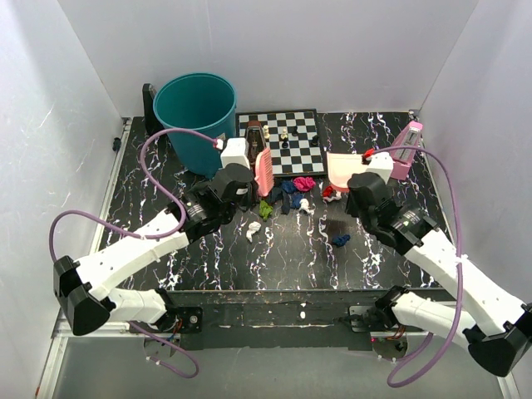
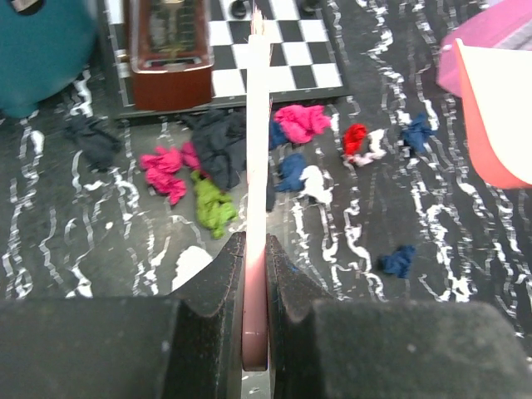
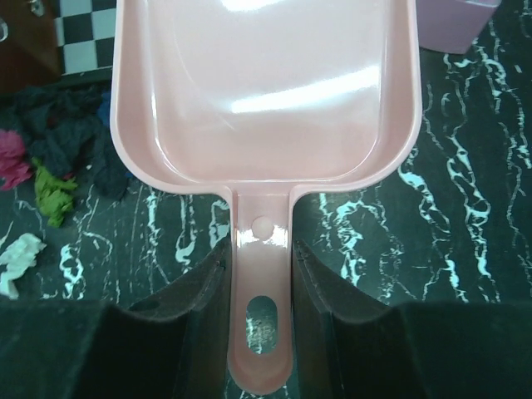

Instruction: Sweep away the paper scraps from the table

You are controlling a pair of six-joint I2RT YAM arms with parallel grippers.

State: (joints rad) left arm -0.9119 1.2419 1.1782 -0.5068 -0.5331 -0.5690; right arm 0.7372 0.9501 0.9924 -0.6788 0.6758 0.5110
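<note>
Broadly, the black marble-veined table [image 1: 283, 266] fills the scene, with a teal bin [image 1: 195, 108] at its far left and a chessboard [image 1: 303, 154] beside the bin along the back. The right gripper [image 3: 262, 258] is clamped on the handle of a pink dustpan [image 3: 266, 91], one finger pressed on each side, and the pan sits just right of the litter. The left gripper [image 2: 256, 266] is closed tight on a pink brush [image 2: 258, 125], seen edge-on from its wrist, held in the air above the pile. The paper scraps [image 1: 291, 195] lie clustered on the table just in front of the chessboard, between the two tools. A magenta wad [image 1: 304, 183], a green wad [image 1: 265, 209] and a red wad [image 1: 329, 192] are among them. A white wad [image 1: 253, 230] and a dark blue wad [image 1: 341, 240] lie apart, nearer the arms.
</note>
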